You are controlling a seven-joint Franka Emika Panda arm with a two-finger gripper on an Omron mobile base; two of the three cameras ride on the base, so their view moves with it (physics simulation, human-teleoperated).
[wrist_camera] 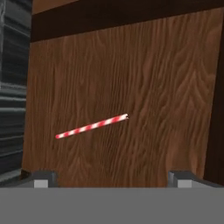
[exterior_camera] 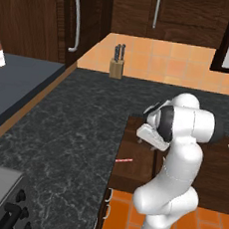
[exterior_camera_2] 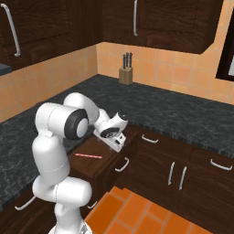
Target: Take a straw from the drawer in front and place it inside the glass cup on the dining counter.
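The arm is working at the pick-up step: the drawer (exterior_camera_2: 98,160) is standing pulled out from under the black granite desk (exterior_camera_2: 183,114), and the robot is holding its jaws (wrist_camera: 113,177) above the drawer's brown wooden floor, looking down into it. The straw (wrist_camera: 92,126), a thin red-and-white striped stick, is lying flat and alone on that floor, slanted across the hand view and sitting ahead of the fingertips (wrist_camera: 43,178), apart from them. In the right base view the hand is hanging over the drawer's front end, while the straw is lying nearer the cabinet, so the reach looks not yet lined up. The jaws are standing wide apart, about as far as they go, gripping nothing and touching nothing. Judging from this, the next move is calling for the hand to shift over the middle of the straw, to turn so the two fingers straddle its slanted length crosswise, and then to descend until the tips are nearly meeting the drawer floor before closing. Such a thin, light stick is likely to roll or slip aside if the fingers are landing off-centre.
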